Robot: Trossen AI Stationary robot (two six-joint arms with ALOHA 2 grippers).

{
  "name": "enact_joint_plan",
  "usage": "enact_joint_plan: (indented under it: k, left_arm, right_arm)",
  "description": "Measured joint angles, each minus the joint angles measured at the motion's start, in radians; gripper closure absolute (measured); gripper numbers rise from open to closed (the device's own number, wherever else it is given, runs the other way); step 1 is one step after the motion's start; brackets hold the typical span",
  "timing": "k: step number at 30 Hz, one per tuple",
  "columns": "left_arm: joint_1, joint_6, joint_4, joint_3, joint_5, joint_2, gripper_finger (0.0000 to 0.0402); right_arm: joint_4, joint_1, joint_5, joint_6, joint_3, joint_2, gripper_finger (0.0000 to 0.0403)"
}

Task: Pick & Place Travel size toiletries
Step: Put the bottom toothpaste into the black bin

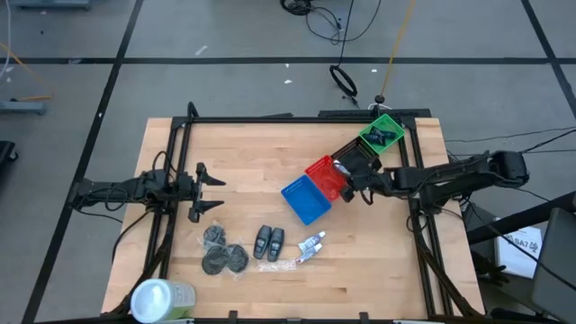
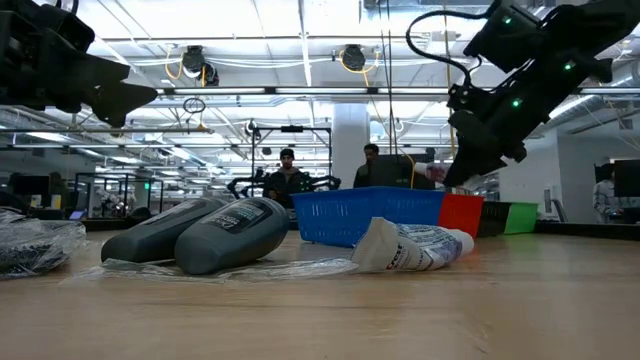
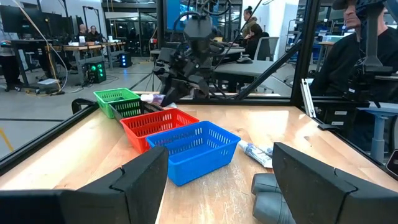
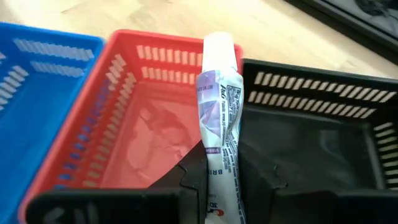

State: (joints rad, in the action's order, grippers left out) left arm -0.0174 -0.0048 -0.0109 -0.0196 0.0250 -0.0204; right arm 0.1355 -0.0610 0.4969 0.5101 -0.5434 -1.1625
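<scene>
A: Plenty left up front: three dark discs (image 1: pixel 223 254), two grey packs (image 1: pixel 269 241) and white tubes (image 1: pixel 311 243) lie on the table (image 1: pixel 378 279).
B: Left gripper (image 1: pixel 209 192) waits wide open. Farther back, right gripper (image 1: pixel 353 184) pinches a white tube (image 4: pixel 219 118) over the red basket (image 4: pixel 99 124) and black basket (image 4: pixel 323 130). Green basket (image 1: pixel 382 133) holds dark items.
</scene>
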Motion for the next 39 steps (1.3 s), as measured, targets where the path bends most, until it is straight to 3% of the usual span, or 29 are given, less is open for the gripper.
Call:
enact_joint_plan:
  k: [15, 23, 27, 39]
  left_arm:
    - [0.000, 0.000, 0.000, 0.000, 0.000, 0.000, 0.0119]
    - [0.000, 0.000, 0.000, 0.000, 0.000, 0.000, 0.0119]
    - [0.000, 0.000, 0.000, 0.000, 0.000, 0.000, 0.0119]
    - [0.000, 0.000, 0.000, 0.000, 0.000, 0.000, 0.0119]
  right_arm:
    - [0.013, -0.197, -0.004, -0.097, 0.000, 0.000, 0.0346]
    - [0.084, -0.292, -0.003, -0.292, 0.000, 0.000, 0.0346]
    - [0.078, -0.312, -0.003, -0.364, 0.000, 0.000, 0.0346]
    - [0.070, -0.318, -0.004, -0.366, -0.001, 0.000, 0.0335]
